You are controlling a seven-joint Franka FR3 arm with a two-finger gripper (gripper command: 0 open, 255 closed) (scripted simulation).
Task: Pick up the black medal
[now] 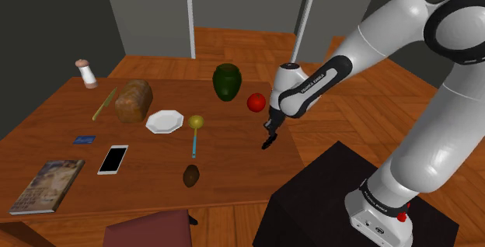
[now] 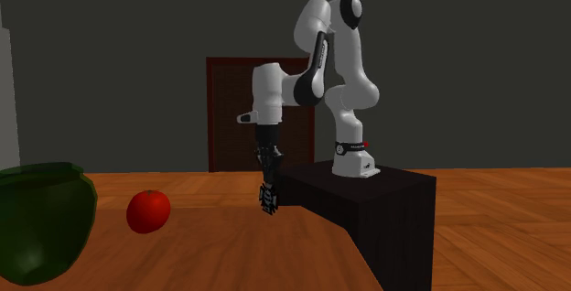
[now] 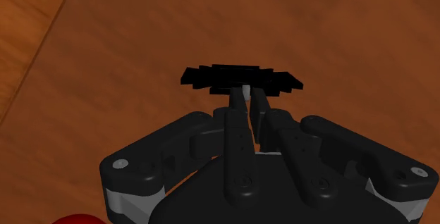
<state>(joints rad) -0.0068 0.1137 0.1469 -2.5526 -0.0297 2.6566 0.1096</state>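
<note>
Wooden table (image 1: 233, 151) in a grey-walled room, plank flooring beyond. Over the table's side nearest the dark stand (image 1: 334, 195), black gripper (image 1: 268, 141) pointed down, fingers (image 3: 236, 137) clamped tight on the black medal (image 3: 240, 78). Medal pinched at the very fingertips, clear of the wood, seen edge-on from the wrist. Just beyond it in the shoulder view, a red tomato (image 1: 256, 102) and a dark green jar (image 1: 226, 81). Farther toward that view's left: white plate (image 1: 164, 121), yellow-headed spoon (image 1: 195, 127), bread loaf (image 1: 134, 101), white phone (image 1: 113, 158), magazine (image 1: 48, 185), shaker (image 1: 86, 73). From the second exterior view, medal hanging between tomato and stand.
</note>
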